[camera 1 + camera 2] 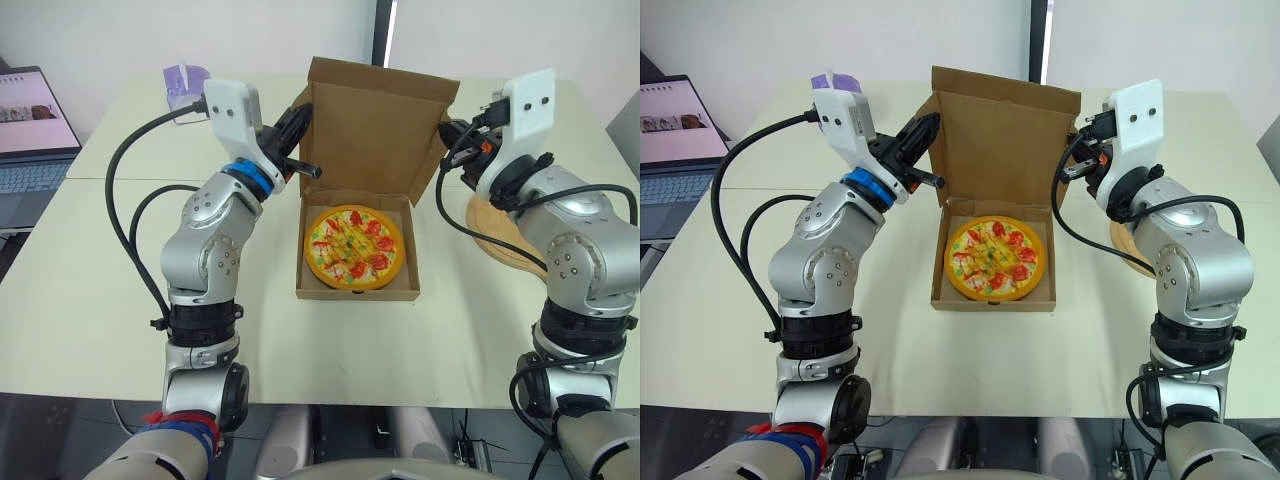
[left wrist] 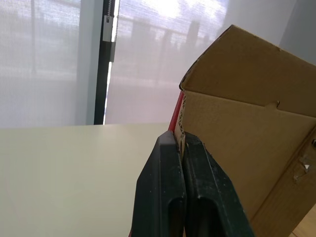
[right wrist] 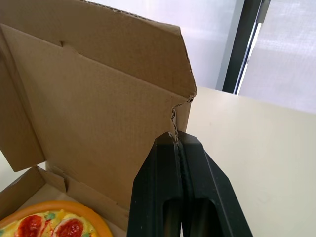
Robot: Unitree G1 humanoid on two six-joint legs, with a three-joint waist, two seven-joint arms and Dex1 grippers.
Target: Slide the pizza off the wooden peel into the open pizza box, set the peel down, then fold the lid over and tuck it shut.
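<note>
Cream table [image 1: 90,300] is carrying a brown cardboard pizza box [image 1: 355,292] holding a round pizza [image 1: 354,247]; left pincer [image 2: 178,140] and right pincer [image 3: 177,139] are clenching opposite edges of its upright lid [image 1: 378,120].

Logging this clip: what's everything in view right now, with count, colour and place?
table: one, cream, under everything
pizza box: one, brown cardboard, open, table centre
lid: one, brown, upright at the box's back
pizza: one, orange crust with red toppings, inside the box
wooden peel: one, light wood, on the table right of the box, partly behind the right arm
laptop: one, grey, open, far left
purple pack: one, purple and white, far side of the table, left
left gripper: black, shut on the lid's left edge
right gripper: black, shut on the lid's right edge
</note>
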